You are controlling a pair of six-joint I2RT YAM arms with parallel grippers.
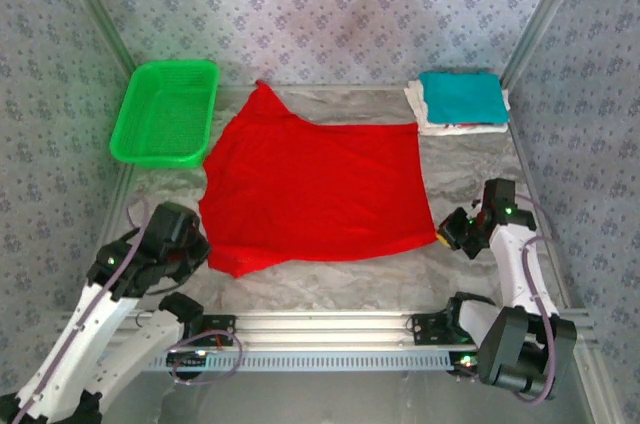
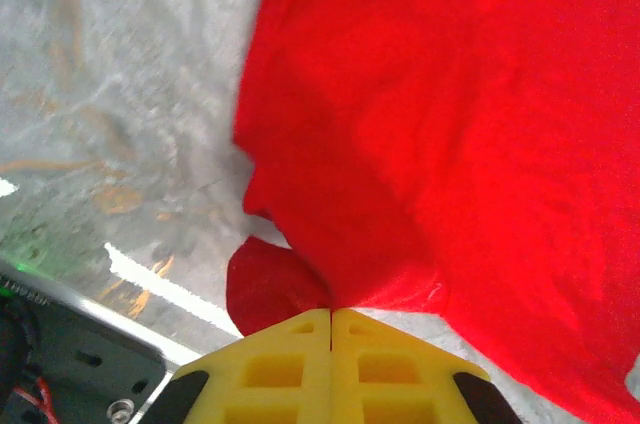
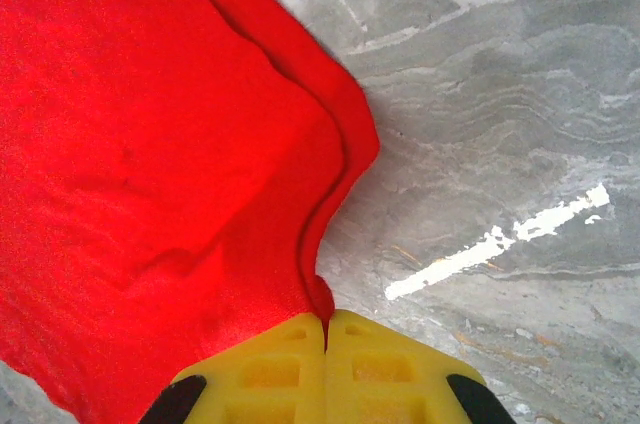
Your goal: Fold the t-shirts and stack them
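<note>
Grey worktop (image 1: 340, 279): left hand (image 2: 330, 314) and right hand (image 3: 326, 320) pinch red t-shirt's (image 1: 315, 184) near-edge corners. Looks like first fold; lift evenly next.

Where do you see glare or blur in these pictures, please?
Right wrist: a white glare streak crosses the table beside the sharp red t-shirt. Left wrist: similar streaks; the red is oversaturated, flattening its folds. Top external: soft, even light, no blur.
</note>
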